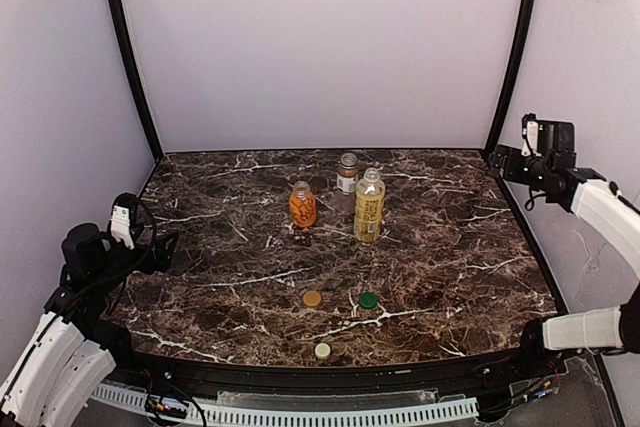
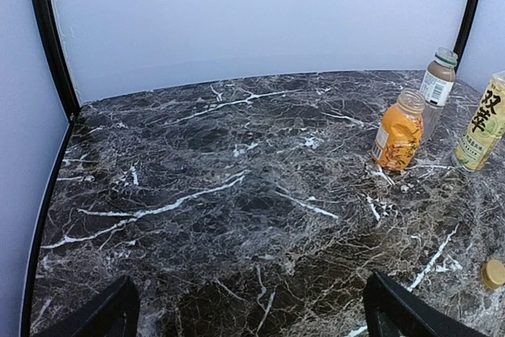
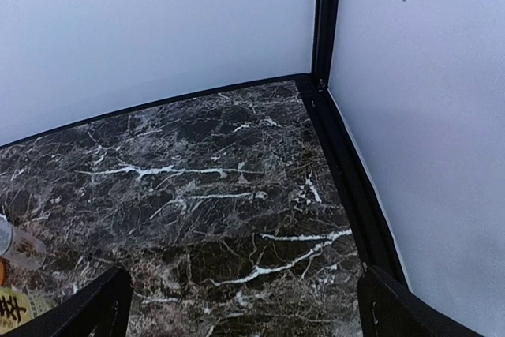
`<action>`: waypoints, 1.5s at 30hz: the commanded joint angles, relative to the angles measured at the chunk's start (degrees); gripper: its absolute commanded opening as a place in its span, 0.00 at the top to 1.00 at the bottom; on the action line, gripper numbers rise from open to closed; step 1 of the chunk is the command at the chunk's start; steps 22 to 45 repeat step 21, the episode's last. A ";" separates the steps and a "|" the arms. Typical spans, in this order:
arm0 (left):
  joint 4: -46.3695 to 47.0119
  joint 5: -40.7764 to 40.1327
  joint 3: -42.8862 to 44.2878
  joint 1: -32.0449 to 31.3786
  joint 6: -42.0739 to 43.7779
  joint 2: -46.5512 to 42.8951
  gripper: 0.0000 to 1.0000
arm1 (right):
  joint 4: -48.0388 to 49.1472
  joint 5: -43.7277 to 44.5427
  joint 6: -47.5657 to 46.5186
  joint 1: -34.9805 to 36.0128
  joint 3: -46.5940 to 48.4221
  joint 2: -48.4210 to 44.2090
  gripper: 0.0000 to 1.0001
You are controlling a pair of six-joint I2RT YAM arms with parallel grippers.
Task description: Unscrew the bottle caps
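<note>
Three bottles stand upright at the middle back of the marble table, all with open necks: a short orange one (image 1: 302, 205), a brownish one with a white label (image 1: 347, 173) and a taller yellow-labelled one (image 1: 369, 206). Three loose caps lie nearer the front: a tan cap (image 1: 312, 299), a green cap (image 1: 368, 300) and a pale cap (image 1: 322, 351). My left gripper (image 1: 160, 250) is open and empty at the left edge, far from the bottles. The left wrist view shows the orange bottle (image 2: 397, 132), brownish bottle (image 2: 436, 84) and yellow-labelled bottle (image 2: 483, 124). My right gripper (image 1: 505, 160) is open and empty at the far right corner.
The dark marble table (image 1: 450, 247) is enclosed by pale walls with black corner posts (image 1: 515, 47). The right wrist view looks at the table's right rear corner (image 3: 312, 84); the yellow-labelled bottle's edge (image 3: 14, 249) shows at its left border. The tan cap (image 2: 494, 273) shows in the left wrist view.
</note>
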 commanded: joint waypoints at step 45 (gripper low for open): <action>1.50 -0.97 -1.88 8.33 -2.09 1.06 0.00 | 3.69 8.00 20.13 -0.33 -46.16 -60.57 0.01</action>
